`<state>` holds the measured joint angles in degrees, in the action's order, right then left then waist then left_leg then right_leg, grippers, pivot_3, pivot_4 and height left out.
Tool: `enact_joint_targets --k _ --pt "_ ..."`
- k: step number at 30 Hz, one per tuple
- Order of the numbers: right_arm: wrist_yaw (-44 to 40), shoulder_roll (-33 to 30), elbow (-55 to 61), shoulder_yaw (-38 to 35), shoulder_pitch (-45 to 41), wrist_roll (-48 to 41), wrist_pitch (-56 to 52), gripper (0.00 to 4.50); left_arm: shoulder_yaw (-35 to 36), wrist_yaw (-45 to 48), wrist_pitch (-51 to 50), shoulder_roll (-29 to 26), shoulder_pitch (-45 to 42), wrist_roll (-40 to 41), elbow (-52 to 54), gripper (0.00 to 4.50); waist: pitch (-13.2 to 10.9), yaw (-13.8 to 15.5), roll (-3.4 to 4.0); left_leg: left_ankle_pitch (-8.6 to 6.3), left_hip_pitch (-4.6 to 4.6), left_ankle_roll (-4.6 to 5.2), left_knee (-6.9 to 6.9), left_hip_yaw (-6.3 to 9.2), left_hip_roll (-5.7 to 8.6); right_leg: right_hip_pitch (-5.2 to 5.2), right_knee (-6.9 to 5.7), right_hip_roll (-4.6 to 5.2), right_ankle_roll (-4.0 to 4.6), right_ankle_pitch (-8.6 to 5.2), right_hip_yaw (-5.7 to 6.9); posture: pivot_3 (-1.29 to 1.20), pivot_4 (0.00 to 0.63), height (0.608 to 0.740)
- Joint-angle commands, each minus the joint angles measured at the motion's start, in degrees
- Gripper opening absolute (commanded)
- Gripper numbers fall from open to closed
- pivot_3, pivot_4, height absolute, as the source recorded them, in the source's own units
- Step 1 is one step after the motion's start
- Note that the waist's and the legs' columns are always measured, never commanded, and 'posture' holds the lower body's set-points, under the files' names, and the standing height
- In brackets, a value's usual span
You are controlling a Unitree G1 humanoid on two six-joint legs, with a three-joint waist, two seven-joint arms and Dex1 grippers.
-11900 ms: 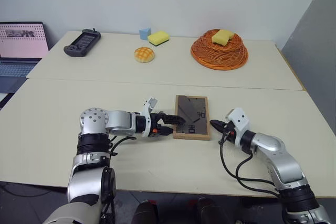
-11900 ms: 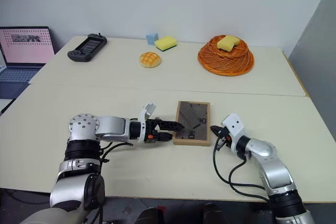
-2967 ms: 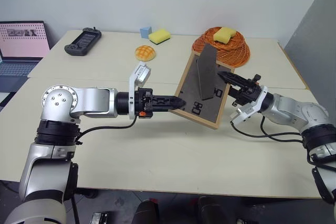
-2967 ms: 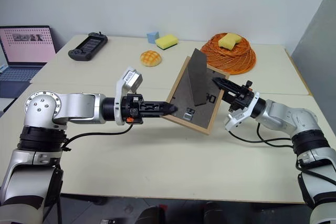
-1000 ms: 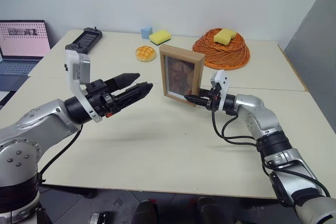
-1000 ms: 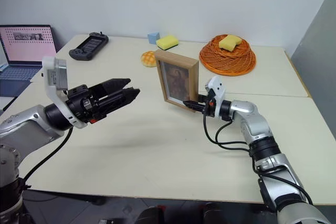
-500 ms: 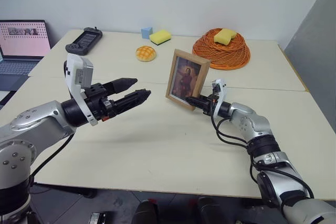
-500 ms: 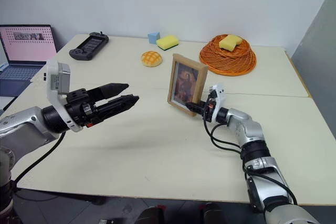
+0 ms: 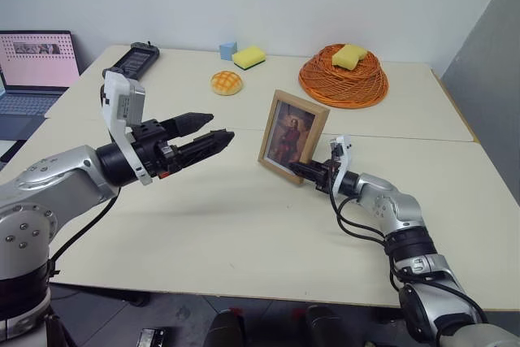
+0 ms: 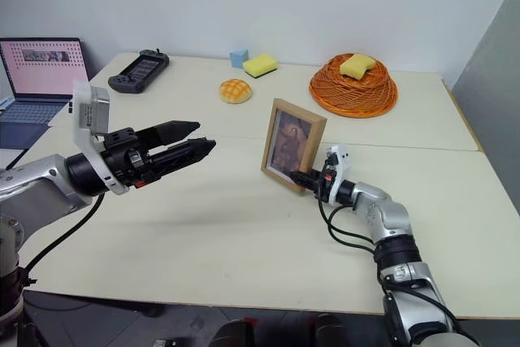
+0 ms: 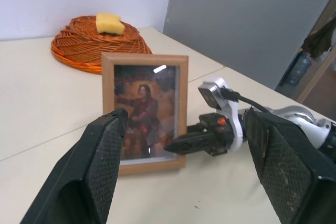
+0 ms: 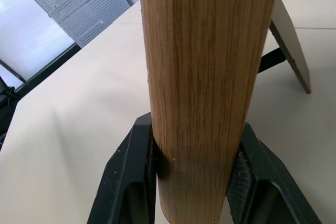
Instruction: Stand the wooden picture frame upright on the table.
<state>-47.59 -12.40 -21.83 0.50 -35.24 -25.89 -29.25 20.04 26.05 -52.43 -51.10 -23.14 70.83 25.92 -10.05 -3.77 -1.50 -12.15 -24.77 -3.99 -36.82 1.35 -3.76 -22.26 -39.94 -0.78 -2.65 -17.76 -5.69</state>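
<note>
You see the wooden picture frame standing upright near the middle of the worktop, its portrait side facing the robot and its stand flap opened out behind. The right jaws pinch its side edge low down, at about 4 o'clock of the frame. The left jaws are spread wide and hold nothing, in the air at 9 o'clock of the frame, well apart from it.

The wooden picture frame's edge ran down the picture's centre, pinched between the right gripper's black fingers, above the pale tabletop.
</note>
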Motion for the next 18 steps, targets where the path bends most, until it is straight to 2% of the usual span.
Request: enact_joint_targets --k 1,8,13,18 --pt "-0.71 -0.42 4.71 0.63 1.43 0.09 -0.03 1.47 -0.36 1.34 0.12 -0.56 -1.57 -0.75 -0.33 3.73 0.0 0.04 0.0 0.0 0.0 0.0 0.01 0.0 0.0 0.0 0.0 0.0 0.0 -0.01 0.0 0.0 0.15 0.74" --pt "-0.05 -0.51 5.67 0.33 1.98 -0.38 -0.77 1.47 -0.56 5.07 -0.72 -2.38 0.45 -1.62 1.07 3.73 0.0 0.02 0.0 0.0 0.0 0.0 0.01 -0.01 0.0 0.0 0.01 0.0 0.0 -0.02 -0.01 0.0 0.15 0.74" --pt "0.14 -0.32 4.99 0.43 1.92 0.1 -0.18 1.47 0.7 9.2 -1.09 -6.35 3.98 -3.8 1.75 3.73 -0.01 0.04 0.01 0.0 0.0 0.0 0.04 -0.01 -0.01 -0.01 0.02 -0.01 0.03 -0.08 -0.01 0.0 0.15 0.74" --pt "-0.16 0.12 4.13 0.73 2.07 0.6 1.25 1.47 0.87 15.94 2.02 -11.04 10.06 -11.2 3.59 3.73 -0.02 0.01 0.03 0.0 0.0 0.0 0.06 -0.03 -0.01 -0.02 0.02 -0.01 0.07 -0.3 -0.03 0.0 0.15 0.74"
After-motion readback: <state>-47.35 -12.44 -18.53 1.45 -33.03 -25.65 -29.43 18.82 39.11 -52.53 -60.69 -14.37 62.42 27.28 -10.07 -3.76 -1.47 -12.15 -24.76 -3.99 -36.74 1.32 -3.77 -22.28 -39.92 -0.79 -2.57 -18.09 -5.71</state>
